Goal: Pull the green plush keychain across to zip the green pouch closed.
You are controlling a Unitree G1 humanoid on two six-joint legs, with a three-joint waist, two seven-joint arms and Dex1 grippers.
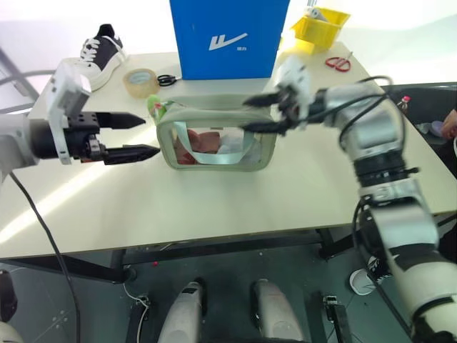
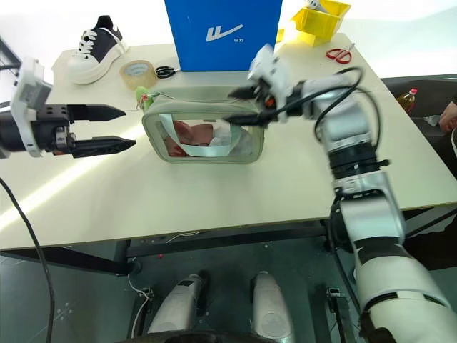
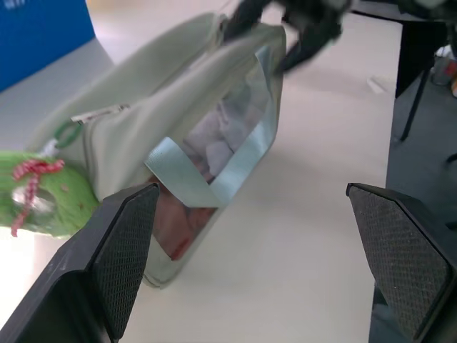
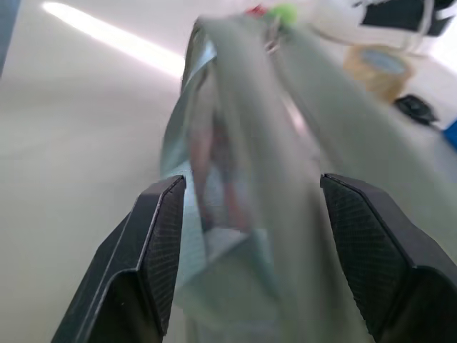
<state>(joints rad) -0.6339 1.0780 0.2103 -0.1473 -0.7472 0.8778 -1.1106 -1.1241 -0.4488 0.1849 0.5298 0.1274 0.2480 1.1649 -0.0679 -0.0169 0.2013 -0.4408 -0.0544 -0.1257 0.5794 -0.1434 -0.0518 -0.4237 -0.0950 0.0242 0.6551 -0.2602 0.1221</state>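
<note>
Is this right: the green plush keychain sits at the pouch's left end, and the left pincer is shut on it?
Not quite. The green plush keychain is at the left end of the green pouch, but the left pincer is open and holds nothing; its fingers stand wide apart in the left wrist view.

You are looking at a pale beige rectangular table [image 1: 214,207]. At its middle stands the boxy sage-green pouch [image 1: 214,136]. Behind the pouch stand a tall blue box [image 1: 228,36], a tape roll [image 1: 141,81], black scissors [image 1: 168,79], a black-and-white sneaker [image 1: 100,53], a yellow bin [image 1: 321,27] and red scissors [image 1: 339,63].
</note>
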